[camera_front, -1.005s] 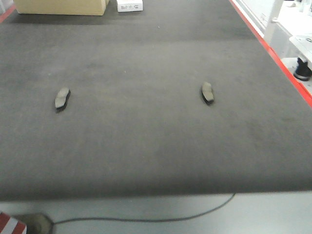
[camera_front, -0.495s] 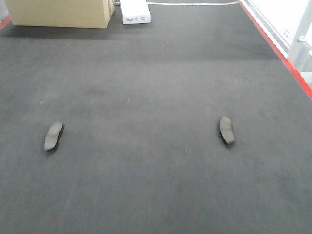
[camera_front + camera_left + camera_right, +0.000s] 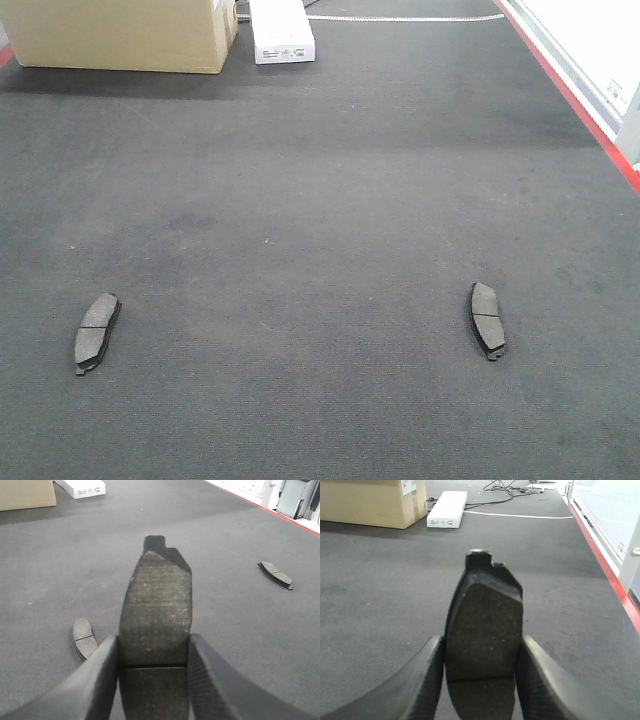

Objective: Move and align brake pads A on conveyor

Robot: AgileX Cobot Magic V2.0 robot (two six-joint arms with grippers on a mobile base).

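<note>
Two brake pads lie flat on the dark conveyor (image 3: 320,200): one at the front left (image 3: 95,331) and one at the front right (image 3: 487,320). In the left wrist view my left gripper (image 3: 154,652) is shut on a third brake pad (image 3: 157,605), held lengthwise above the belt, with the left lying pad (image 3: 85,638) below it and the right one (image 3: 275,574) farther off. In the right wrist view my right gripper (image 3: 480,657) is shut on another brake pad (image 3: 485,622) above the belt. Neither gripper shows in the front view.
A cardboard box (image 3: 120,35) and a white box (image 3: 281,30) stand at the far end of the conveyor. A red edge strip (image 3: 580,95) runs along its right side. A white cable (image 3: 520,516) lies across the belt behind the white box.
The front view has advanced over the belt: both lying pads have slid down toward the bottom of the frame, and the boxes at the far end look larger and nearer.
</note>
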